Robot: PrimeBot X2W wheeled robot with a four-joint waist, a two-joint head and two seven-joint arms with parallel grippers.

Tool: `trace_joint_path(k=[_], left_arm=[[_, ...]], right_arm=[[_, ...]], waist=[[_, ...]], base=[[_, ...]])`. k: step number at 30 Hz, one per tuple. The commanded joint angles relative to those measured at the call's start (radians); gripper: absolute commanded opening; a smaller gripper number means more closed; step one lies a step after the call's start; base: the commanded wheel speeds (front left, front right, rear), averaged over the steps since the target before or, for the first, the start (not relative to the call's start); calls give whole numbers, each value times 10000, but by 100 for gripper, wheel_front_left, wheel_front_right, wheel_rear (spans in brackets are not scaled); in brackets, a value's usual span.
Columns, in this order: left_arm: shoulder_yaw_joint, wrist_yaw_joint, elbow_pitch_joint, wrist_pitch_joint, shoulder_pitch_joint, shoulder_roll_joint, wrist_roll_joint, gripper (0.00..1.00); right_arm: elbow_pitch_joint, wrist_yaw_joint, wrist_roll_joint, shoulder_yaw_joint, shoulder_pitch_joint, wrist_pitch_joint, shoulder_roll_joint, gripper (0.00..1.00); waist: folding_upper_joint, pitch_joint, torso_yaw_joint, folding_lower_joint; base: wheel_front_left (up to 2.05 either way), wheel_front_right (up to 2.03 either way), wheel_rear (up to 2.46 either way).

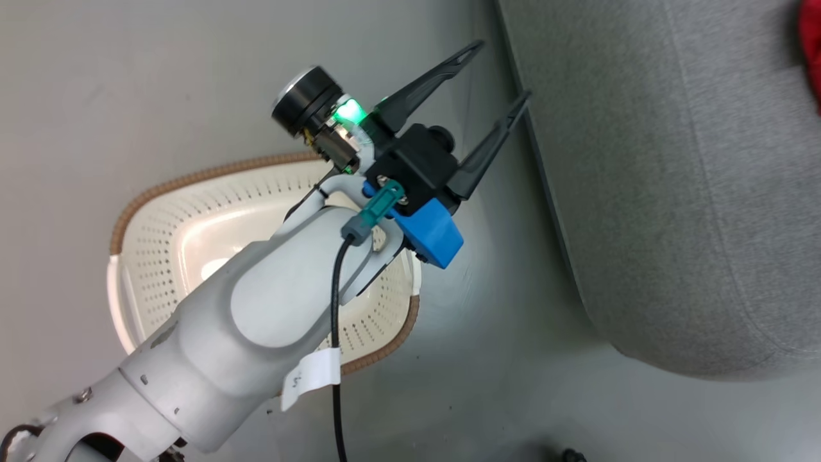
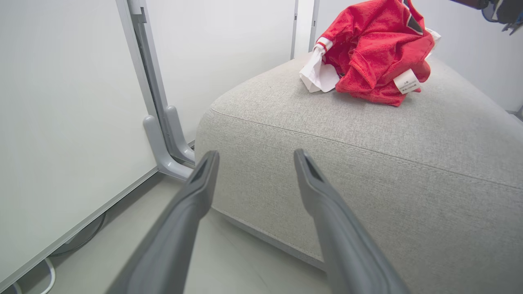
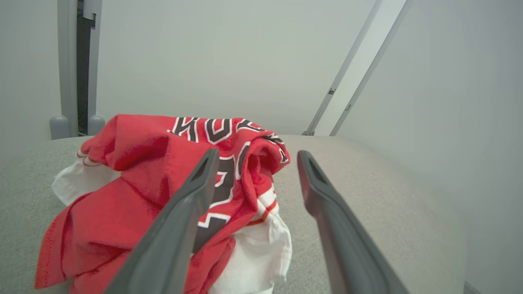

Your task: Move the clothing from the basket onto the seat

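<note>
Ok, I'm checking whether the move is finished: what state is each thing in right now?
basket: upright on the floor, visible inside empty.
clothing: crumpled heap on the seat, not held.
seat: carrying the clothing.
left gripper: open, holding nothing, beside the seat.
right gripper: open, holding nothing, pointed at the clothing.

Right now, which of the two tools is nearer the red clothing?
The right tool, open right at the clothing heaped on the seat; the left tool, also open, hangs off the seat's edge, near the basket.
</note>
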State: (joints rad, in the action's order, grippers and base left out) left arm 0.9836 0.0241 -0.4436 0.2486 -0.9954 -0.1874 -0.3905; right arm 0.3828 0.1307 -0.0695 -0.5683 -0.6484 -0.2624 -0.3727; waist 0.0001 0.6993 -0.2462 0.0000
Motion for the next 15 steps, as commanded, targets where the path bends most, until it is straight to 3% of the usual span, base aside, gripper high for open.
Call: trace_joint_path(k=[1,8,15], left_arm=[[-183,-105,-23,99,207,-10,-106,100],[-1354,-446,359,169,1088,-83,-309,100],[-2950,-551,1035,174,2402,-75,73,100]], right_arm=[[-281,1,10,208,352,-35,38,100],[-1308,1,-68,1330,1153,-34,365,100],[-2006,1,211,2598,1756,-35,1104,100]], waist=[[-1,-693,29,0],[-1,-1908,484,0],[-1,-2945,1174,0]], base=[[0,0,0],[0,0,0],[0,0,0]])
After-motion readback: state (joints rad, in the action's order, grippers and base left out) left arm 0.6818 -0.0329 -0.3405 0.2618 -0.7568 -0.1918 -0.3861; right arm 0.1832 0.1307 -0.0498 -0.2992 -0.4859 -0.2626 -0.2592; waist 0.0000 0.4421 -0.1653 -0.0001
